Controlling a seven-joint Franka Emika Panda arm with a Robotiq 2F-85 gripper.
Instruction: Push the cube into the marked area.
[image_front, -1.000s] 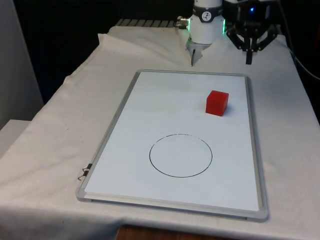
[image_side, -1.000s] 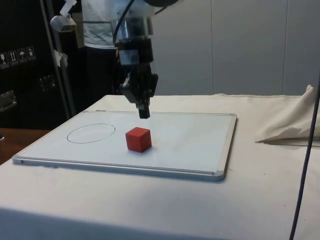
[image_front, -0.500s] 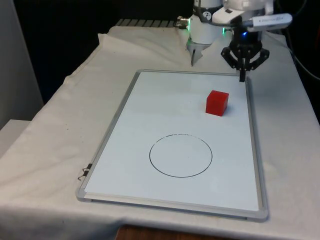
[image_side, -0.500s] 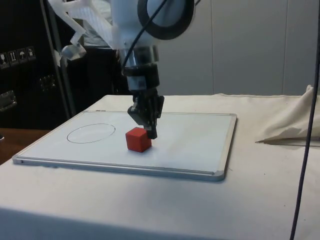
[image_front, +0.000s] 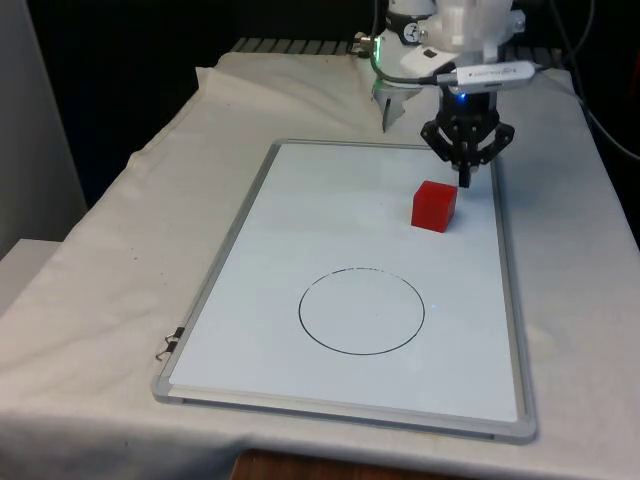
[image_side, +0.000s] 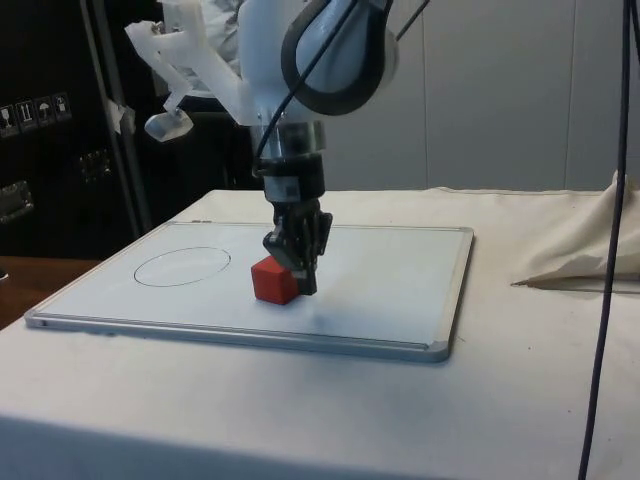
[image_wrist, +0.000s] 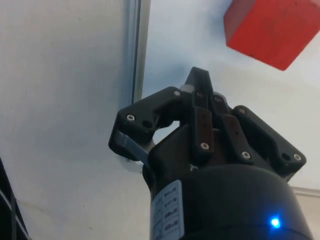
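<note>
Gripper (image_front: 465, 183) poised behind the red cube (image_front: 434, 206) on the whiteboard (image_front: 300, 230).
Jaws pressed together, holding nothing; the fingertips hang low beside the cube's far side, near the whiteboard's far edge and its edge on the front view's right. The cube rests on the board, apart from the drawn circle (image_front: 362, 311), which lies nearer the board's near edge. White cloth (image_front: 120, 250) surrounds the board.
</note>
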